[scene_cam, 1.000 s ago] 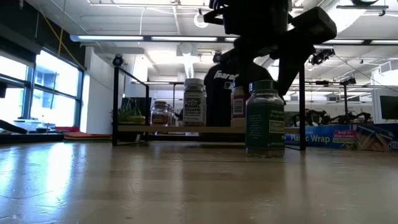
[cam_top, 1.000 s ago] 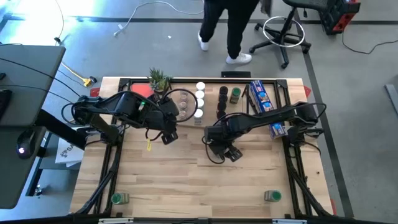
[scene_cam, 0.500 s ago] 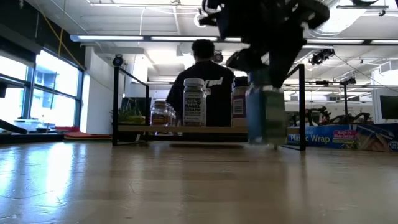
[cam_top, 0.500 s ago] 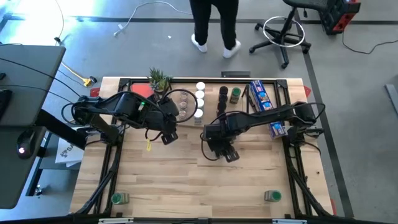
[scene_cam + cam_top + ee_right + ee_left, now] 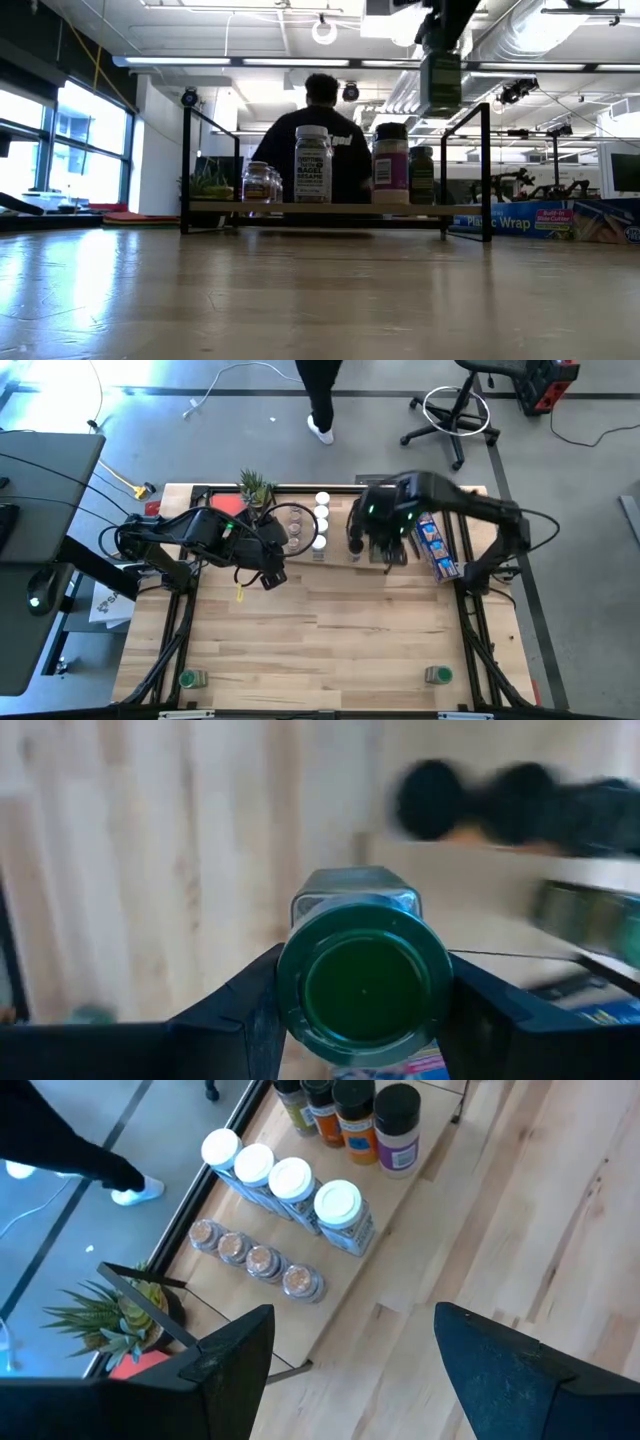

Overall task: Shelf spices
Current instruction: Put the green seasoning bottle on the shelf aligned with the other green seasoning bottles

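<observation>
While a green-lidded jar (image 5: pixel 362 978) is clamped in the right tool (image 5: pixel 362 982) above the shelf (image 5: pixel 335 553), placing is underway (left tool (image 5: pixel 350 1355) gaping, idle); lowering into a free slot beneath is needed.

The shelf (image 5: pixel 330 525) along the far edge of the tabletop (image 5: pixel 320 630) is being crowded by white-lidded jars (image 5: pixel 321 520), brownish-lidded jars (image 5: pixel 258 1258) and dark-lidded jars (image 5: pixel 357 520). Its right end is being occupied by the right gripper (image 5: pixel 385 545), whose fingers are being kept clamped on a green-lidded jar (image 5: pixel 362 982). The blue box (image 5: pixel 430 535) is lying beside that end. The wide middle is being left free; single jars (image 5: pixel 190 679) are standing at both near corners.
</observation>
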